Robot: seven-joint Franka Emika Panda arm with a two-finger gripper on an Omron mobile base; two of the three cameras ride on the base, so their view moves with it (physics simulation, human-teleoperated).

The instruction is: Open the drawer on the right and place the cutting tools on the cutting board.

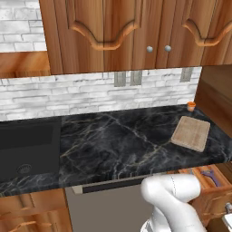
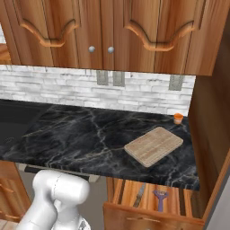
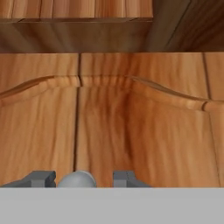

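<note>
Veined black counter [image 2: 90, 134]; tan rectangular cutting board [image 2: 153, 145]; drawer [image 2: 152, 197] apparently open.

I can read no words, labels, brands, numbers or signs anywhere before me; the cutting board [image 2: 153, 145] carries only faint grain lines, and the small orange cup [image 2: 178, 118] is plain. The three grey plates on the brick wall [image 2: 110, 78] are blank; the carved cabinet doors [image 3: 109, 122] in front of my hand show only wood grain, with no lettering.
</note>
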